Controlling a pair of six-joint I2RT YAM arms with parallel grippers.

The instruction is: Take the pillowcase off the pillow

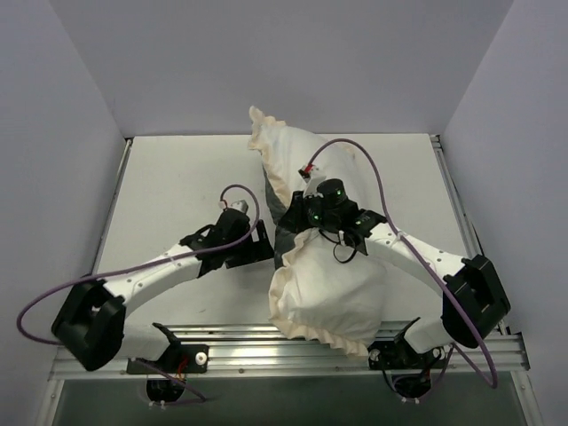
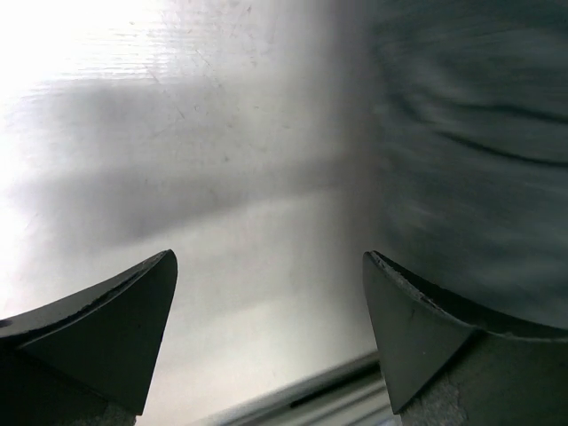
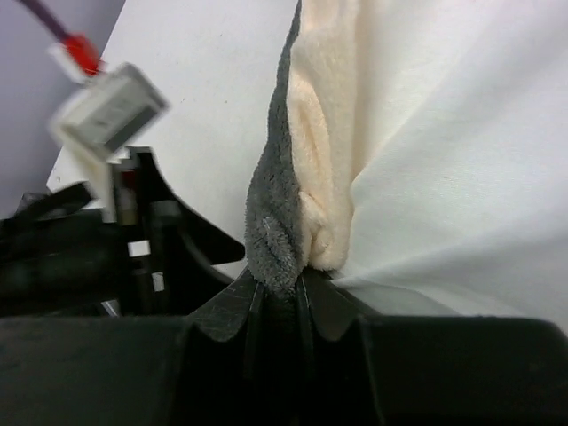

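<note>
The pillowcase (image 1: 328, 288) lies bunched down the table's middle, its white reverse outward, with cream frill along its edges and a strip of dark grey face (image 1: 282, 232) on its left. My right gripper (image 1: 307, 229) is above it, shut on a fold of grey plush and cream frill (image 3: 282, 288). White fabric (image 3: 453, 169) spreads to the right of that fold. My left gripper (image 1: 264, 249) sits low at the bundle's left side. Its jaws are open wide with only tabletop between them (image 2: 271, 302), and grey fabric (image 2: 470, 151) is by its right finger. The pillow is hidden inside the cover.
The white table (image 1: 177, 177) is enclosed by grey walls at the back and both sides. A metal rail (image 1: 240, 342) runs along the near edge, and the bundle's lower frill hangs over it. Purple cables (image 1: 377, 182) loop above both arms.
</note>
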